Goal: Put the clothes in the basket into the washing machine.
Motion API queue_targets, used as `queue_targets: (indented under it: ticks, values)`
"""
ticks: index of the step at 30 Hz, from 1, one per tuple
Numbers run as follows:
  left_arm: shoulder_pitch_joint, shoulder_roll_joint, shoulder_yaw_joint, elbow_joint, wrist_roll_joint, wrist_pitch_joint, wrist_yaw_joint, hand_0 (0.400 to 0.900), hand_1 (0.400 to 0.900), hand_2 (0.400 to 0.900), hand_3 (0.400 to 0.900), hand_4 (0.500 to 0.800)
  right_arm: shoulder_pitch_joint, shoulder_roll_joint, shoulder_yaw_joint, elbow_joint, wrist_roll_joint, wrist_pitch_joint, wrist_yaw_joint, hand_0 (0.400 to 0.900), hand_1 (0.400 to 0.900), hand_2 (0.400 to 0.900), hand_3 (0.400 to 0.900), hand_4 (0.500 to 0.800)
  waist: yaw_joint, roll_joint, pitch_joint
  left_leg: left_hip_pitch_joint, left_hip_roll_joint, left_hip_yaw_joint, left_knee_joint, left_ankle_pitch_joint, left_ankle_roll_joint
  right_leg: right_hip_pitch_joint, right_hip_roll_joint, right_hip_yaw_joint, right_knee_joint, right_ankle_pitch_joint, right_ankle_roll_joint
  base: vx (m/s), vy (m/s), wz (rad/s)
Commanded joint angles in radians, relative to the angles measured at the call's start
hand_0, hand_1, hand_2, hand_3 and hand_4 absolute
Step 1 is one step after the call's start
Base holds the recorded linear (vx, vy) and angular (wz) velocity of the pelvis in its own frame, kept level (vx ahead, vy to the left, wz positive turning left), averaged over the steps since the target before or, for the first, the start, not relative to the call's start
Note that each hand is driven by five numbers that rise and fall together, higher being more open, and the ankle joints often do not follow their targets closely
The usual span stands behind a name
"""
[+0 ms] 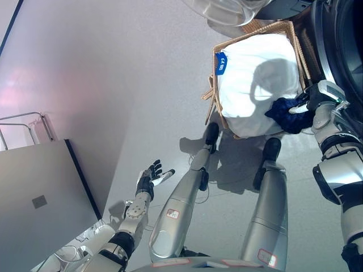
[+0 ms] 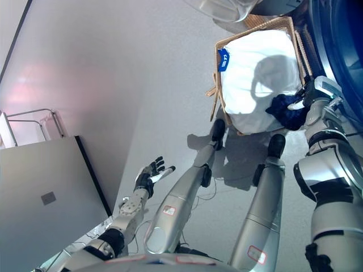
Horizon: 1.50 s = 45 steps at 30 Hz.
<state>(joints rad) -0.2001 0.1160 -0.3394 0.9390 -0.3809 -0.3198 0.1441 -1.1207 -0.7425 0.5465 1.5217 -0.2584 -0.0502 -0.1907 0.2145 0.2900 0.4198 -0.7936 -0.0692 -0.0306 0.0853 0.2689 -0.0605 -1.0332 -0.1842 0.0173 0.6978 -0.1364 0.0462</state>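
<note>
At the top right of my view sits the wicker basket (image 1: 299,42) on the grey floor (image 1: 142,73). It is full of a big white cloth (image 1: 255,79) that puffs up over the rim. A small blue tag (image 1: 220,63) sticks out on the left side of the white cloth.

My right hand (image 1: 309,102) is at the near right corner of the basket. It is holding a dark blue piece of clothing (image 1: 286,115). The blue cloth is bunched up and hangs over the edge of the white cloth, and my fingers are closed on it.

Just past the basket, along the right edge, I can see the dark round opening of the washing machine (image 1: 346,39). Its clear door (image 1: 227,11) shows at the very top. The basket is right beside the machine.

My left hand (image 1: 150,178) is far from all that, low down on the left. It is up in the air over the floor with its fingers spread wide, and it holds nothing.

A flat grey box (image 1: 39,192) sits on the floor at the far left, with a thin metal rack (image 1: 39,122) behind it.
</note>
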Motion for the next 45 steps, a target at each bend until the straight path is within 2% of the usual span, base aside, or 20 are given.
queue_targets:
  ticks: [1,8,13,17,18,21,22,23,24,30,31,38,45]
  values:
    - [0.006,0.028,0.036,0.098,0.024,-0.017,0.045,0.900,0.900,0.900,0.900,0.800,0.064,-0.046,0.036,0.022,-0.015,0.004,-0.009,0.400,0.400,0.400,0.400,0.500,-0.021,0.041,-0.034,-0.009,-0.048,0.019,0.113,-0.187,0.037,0.123,0.004,-0.022,-0.286,0.124,0.002,0.04,0.005,0.00]
    - [0.004,0.034,0.043,0.127,0.030,-0.016,0.049,0.900,0.900,0.900,0.900,0.800,0.093,0.004,-0.024,0.001,0.028,-0.001,-0.027,0.400,0.400,0.400,0.400,0.500,-0.036,0.012,-0.042,0.066,-0.042,0.013,0.080,-0.190,0.035,0.215,0.012,-0.038,-0.347,0.135,0.006,0.06,-0.013,-0.03]
    - [0.007,0.040,0.054,0.153,0.027,-0.013,0.054,0.900,0.900,0.900,0.900,0.800,0.112,0.053,-0.132,-0.017,0.144,-0.015,-0.061,0.400,0.400,0.400,0.400,0.500,-0.049,-0.014,-0.056,0.122,-0.030,0.010,0.047,-0.171,0.039,0.294,0.023,-0.060,-0.421,0.180,0.008,0.04,-0.016,-0.08]
    - [0.027,0.043,0.062,0.170,0.032,-0.011,0.058,0.900,0.900,0.900,0.900,0.800,0.180,0.098,-0.324,-0.015,0.371,-0.046,-0.090,0.400,0.400,0.400,0.400,0.500,-0.059,-0.023,-0.077,0.191,-0.022,0.008,0.011,-0.177,0.039,0.385,0.025,-0.075,-0.488,0.188,0.014,0.10,-0.018,-0.05]
    - [0.037,0.039,0.065,0.170,0.030,-0.012,0.059,0.900,0.900,0.900,0.900,0.800,0.229,0.140,-0.387,-0.035,0.446,-0.065,-0.108,0.400,0.400,0.400,0.400,0.500,-0.064,-0.026,-0.080,0.209,-0.020,0.009,0.003,-0.178,0.039,0.408,0.027,-0.078,-0.505,0.192,0.016,0.11,-0.017,-0.11]
    - [0.066,0.041,0.075,0.172,0.034,-0.026,0.083,0.900,0.900,0.900,0.900,0.800,0.297,0.218,-0.589,-0.068,0.818,-0.152,-0.119,0.400,0.400,0.400,0.400,0.500,-0.071,-0.031,-0.102,0.269,-0.012,0.015,-0.028,-0.186,0.038,0.489,0.030,-0.089,-0.575,0.199,0.021,0.13,-0.025,-0.15]
    - [0.077,0.043,0.079,0.168,0.034,-0.030,0.087,0.900,0.900,0.900,0.900,0.800,0.316,0.238,-0.626,-0.080,0.896,-0.175,-0.116,0.400,0.400,0.400,0.400,0.500,-0.070,-0.032,-0.111,0.284,-0.011,0.016,-0.037,-0.188,0.037,0.507,0.031,-0.090,-0.591,0.203,0.023,0.07,-0.008,-0.09]
    - [0.079,0.044,0.078,0.167,0.034,-0.030,0.087,0.900,0.900,0.900,0.900,0.800,0.319,0.239,-0.627,-0.081,0.897,-0.175,-0.116,0.400,0.400,0.400,0.400,0.500,-0.069,-0.032,-0.111,0.287,-0.010,0.016,-0.038,-0.188,0.037,0.510,0.031,-0.090,-0.594,0.204,0.023,0.10,-0.012,-0.12]
    - [0.095,0.046,0.084,0.167,0.035,-0.033,0.088,0.900,0.900,0.900,0.900,0.800,0.345,0.265,-0.674,-0.090,1.006,-0.204,-0.095,0.400,0.400,0.400,0.400,0.500,-0.068,-0.032,-0.130,0.307,-0.009,0.017,-0.051,-0.191,0.036,0.534,0.034,-0.094,-0.616,0.206,0.027,0.07,-0.009,-0.08]
    - [0.125,0.042,0.093,0.198,0.022,-0.040,0.081,0.900,0.900,0.900,0.900,0.800,0.378,0.317,-0.764,-0.177,1.227,-0.286,-0.060,0.400,0.400,0.400,0.400,0.500,-0.074,-0.032,-0.174,0.358,-0.003,0.016,-0.077,-0.195,0.034,0.591,0.040,-0.093,-0.654,0.205,0.029,0.10,-0.013,-0.06]
    - [0.137,0.033,0.092,0.207,0.010,-0.042,0.074,0.900,0.900,0.900,0.900,0.800,0.397,0.348,-0.798,-0.226,1.292,-0.325,-0.047,0.400,0.400,0.400,0.400,0.500,-0.081,-0.030,-0.186,0.372,-0.002,0.015,-0.080,-0.199,0.034,0.605,0.043,-0.092,-0.655,0.198,0.029,0.09,-0.012,0.00]
    - [0.162,0.030,0.086,0.215,0.002,-0.047,0.061,0.900,0.900,0.900,0.900,0.800,0.357,0.340,-0.836,-0.291,1.327,-0.392,-0.076,0.400,0.400,0.400,0.400,0.500,-0.080,-0.020,-0.216,0.404,0.000,0.007,-0.086,-0.202,0.032,0.641,0.045,-0.100,-0.658,0.187,0.027,0.06,-0.020,0.05]
    - [0.177,0.036,0.072,0.197,0.002,-0.053,0.052,0.900,0.900,0.900,0.900,0.800,0.228,0.220,-0.835,-0.310,1.330,-0.422,-0.111,0.400,0.400,0.400,0.400,0.500,-0.062,-0.004,-0.239,0.431,-0.001,-0.012,-0.105,-0.196,0.026,0.657,0.049,-0.112,-0.641,0.162,0.023,0.04,-0.028,0.12]
